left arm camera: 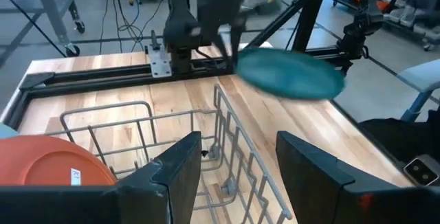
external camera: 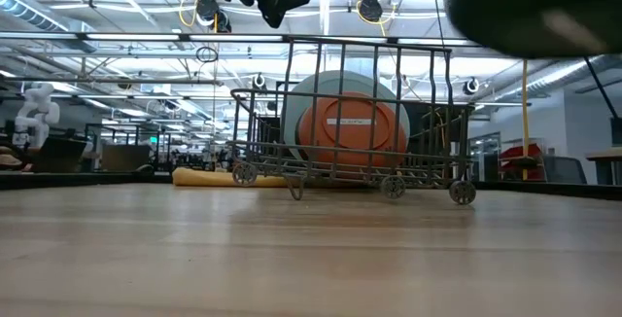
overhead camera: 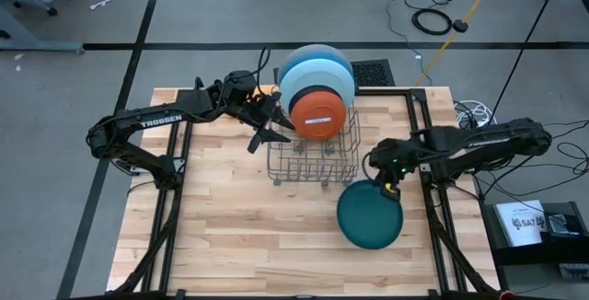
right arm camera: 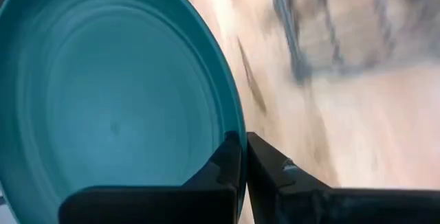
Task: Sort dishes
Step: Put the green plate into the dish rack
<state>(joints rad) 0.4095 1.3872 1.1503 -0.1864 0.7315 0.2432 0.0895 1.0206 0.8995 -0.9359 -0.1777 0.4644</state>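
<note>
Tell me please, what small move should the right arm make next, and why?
Probably carry the teal plate toward the rack. The right gripper is shut on its rim and holds it off the table, while the orange plate already stands in the rack. The left gripper waits open beside the rack.

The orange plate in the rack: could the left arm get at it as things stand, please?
Probably yes. The left gripper hovers open right beside the orange plate, at the rack's open top, with nothing between them; the right gripper is off holding the teal plate.
</note>
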